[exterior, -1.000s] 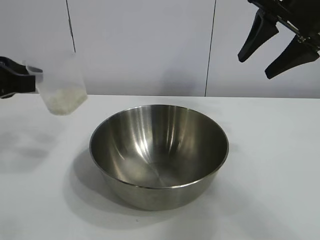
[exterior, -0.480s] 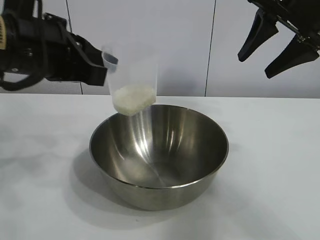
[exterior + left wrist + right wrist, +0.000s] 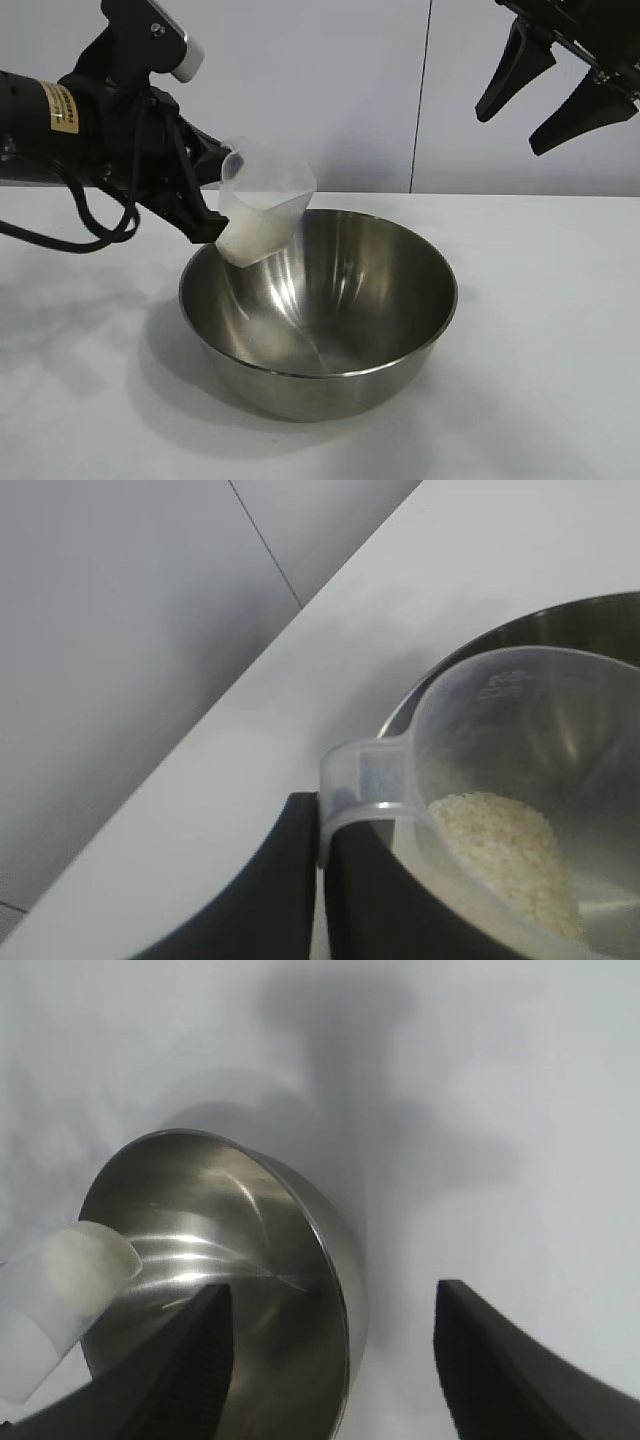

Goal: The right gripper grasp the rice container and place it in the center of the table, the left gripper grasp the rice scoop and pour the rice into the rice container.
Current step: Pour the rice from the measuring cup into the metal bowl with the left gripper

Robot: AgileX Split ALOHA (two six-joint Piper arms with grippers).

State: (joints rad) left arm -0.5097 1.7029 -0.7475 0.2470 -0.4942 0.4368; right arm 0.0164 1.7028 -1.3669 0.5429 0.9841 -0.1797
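Observation:
The rice container (image 3: 330,390), a large shiny steel bowl, stands in the middle of the white table (image 3: 540,330); no grains show inside it. My left gripper (image 3: 212,195) is shut on the side handle of the rice scoop (image 3: 265,205), a clear plastic cup held slightly tilted above the bowl's far-left rim. White rice (image 3: 252,235) lies in the cup's lower part. In the left wrist view the gripper (image 3: 320,815) pinches the handle, with the scoop (image 3: 520,710), rice (image 3: 505,855) and bowl rim (image 3: 560,615) beyond. My right gripper (image 3: 510,135) hangs open, high at the upper right.
In the right wrist view the open right gripper (image 3: 333,1288) looks down on the bowl (image 3: 335,1260) and the scoop (image 3: 55,1300) from above. A pale panelled wall (image 3: 300,90) stands behind the table. Bare tabletop surrounds the bowl.
My left arm has swung in from the left edge, carrying the scoop to the bowl's rim and tilting it, with the rice still inside. The right gripper has not moved.

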